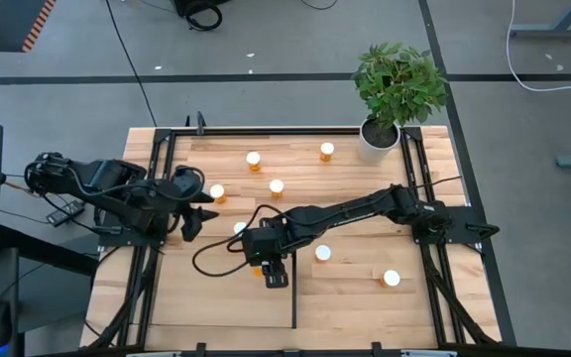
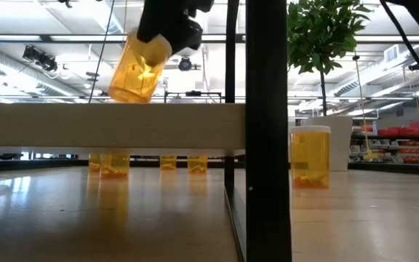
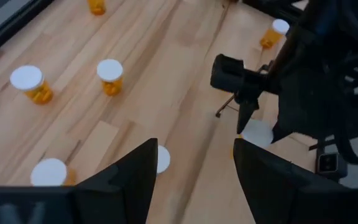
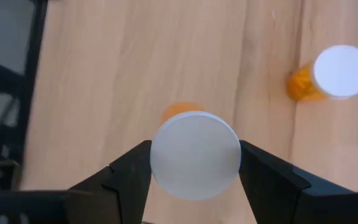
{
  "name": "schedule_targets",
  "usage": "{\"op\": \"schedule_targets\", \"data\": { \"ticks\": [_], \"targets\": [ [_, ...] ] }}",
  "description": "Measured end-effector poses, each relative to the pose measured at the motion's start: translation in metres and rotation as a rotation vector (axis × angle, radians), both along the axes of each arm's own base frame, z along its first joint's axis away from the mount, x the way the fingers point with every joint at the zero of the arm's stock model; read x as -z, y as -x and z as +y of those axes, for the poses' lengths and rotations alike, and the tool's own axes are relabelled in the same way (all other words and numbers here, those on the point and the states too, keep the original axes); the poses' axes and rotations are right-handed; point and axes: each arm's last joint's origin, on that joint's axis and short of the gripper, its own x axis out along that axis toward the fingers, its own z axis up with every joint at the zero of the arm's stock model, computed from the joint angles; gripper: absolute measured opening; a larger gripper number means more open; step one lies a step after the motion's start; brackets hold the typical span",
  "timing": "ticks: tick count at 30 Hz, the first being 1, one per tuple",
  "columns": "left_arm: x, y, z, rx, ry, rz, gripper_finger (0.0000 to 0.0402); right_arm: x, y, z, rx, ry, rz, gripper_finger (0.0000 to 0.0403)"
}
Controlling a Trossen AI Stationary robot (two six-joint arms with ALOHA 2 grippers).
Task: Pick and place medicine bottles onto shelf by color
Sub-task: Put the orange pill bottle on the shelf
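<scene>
Bottle (image 4: 195,154) between my right gripper (image 4: 194,165) fingers: translucent orange, white cap. My fingers: matte black. Table (image 1: 354,185): pale wood planks. Shelf (image 1: 365,302): pale board, black edge strip.

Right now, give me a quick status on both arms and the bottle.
Right tool shut on medicine bottle, lifted off the table. Left tool open, above loose bottles. Shelf bears no bottles; nothing blocking.

no text or labels legible anywhere
</scene>
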Motion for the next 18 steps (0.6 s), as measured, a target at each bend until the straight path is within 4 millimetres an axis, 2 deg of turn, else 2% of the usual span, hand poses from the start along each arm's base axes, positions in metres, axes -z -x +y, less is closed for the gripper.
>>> {"op": "schedule_targets", "data": {
  "ticks": [9, 18],
  "targets": [
    [-0.002, -0.006, -0.005, -0.095, 0.143, -0.064, 0.0212, -0.001, 0.000, -0.001, -0.171, 0.105, -0.042, 0.0229],
    [0.001, -0.021, -0.008, -0.242, 0.310, -0.096, 0.0198, 0.027, 0.007, 0.011, -0.325, 0.070, 0.019, 0.0229]
  ]
}}
